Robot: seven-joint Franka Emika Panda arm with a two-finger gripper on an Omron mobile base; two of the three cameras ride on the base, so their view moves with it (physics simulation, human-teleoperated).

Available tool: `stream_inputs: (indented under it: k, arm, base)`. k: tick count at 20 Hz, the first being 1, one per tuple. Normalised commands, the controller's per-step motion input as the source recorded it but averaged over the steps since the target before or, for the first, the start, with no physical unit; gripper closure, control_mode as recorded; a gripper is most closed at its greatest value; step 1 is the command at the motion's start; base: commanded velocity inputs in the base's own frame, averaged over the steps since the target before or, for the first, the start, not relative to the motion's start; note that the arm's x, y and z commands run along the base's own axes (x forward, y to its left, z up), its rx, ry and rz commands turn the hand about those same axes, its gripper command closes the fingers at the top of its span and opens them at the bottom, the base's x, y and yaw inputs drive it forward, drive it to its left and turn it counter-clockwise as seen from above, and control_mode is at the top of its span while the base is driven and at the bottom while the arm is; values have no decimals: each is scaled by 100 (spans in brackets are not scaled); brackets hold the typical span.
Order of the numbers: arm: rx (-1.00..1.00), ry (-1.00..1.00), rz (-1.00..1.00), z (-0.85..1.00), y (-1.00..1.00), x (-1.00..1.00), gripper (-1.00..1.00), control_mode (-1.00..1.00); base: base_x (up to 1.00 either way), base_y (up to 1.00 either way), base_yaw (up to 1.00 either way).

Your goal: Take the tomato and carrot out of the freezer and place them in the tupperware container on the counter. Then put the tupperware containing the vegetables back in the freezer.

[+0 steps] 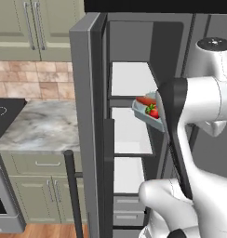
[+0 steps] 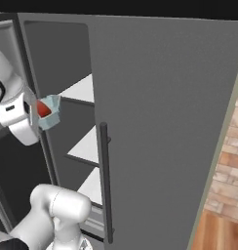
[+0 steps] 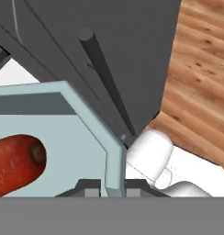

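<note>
My gripper (image 3: 113,189) is shut on the side wall of the pale blue tupperware container (image 3: 86,120), which hangs in the air. The carrot (image 3: 16,161) lies inside it, close to my fingers. In the left base view the tupperware container (image 1: 144,114) is tilted in front of the freezer's middle white shelves (image 1: 129,80). It holds the carrot (image 1: 145,100) and the tomato (image 1: 154,112), and my dark forearm covers its right part. The right base view has the container (image 2: 52,112) at my hand, beside the open freezer (image 2: 160,122), with something red in it.
The freezer door (image 1: 85,116) stands open at the left with a dark bar handle (image 1: 72,190). A second dark handle (image 2: 105,180) runs down the grey panel at the right. The marble counter (image 1: 41,125) and black stovetop (image 1: 3,116) lie left. Wooden floor (image 3: 201,69) is below.
</note>
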Motion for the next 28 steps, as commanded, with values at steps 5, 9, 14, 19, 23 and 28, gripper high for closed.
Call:
stream_inputs:
  k: [5, 9, 14, 19, 23, 28]
  arm:
    - [3, 0, -32, 1, 17, 54, 100, -100]
    - [5, 0, -25, 0, 3, 49, 100, -100]
    - [9, -1, -19, 0, 0, 51, 100, -100]
    - [10, -1, -14, 0, 4, 48, 100, -100]
    - [8, -4, -10, 0, 15, 38, 100, -100]
    - [4, -7, -5, -4, 10, 34, 100, -100]
  base:
    - [0, 0, 0]
    - [0, 0, 0]
    - [0, 0, 0]
    - [0, 0, 0]
    - [0, 0, 0]
    - [0, 0, 0]
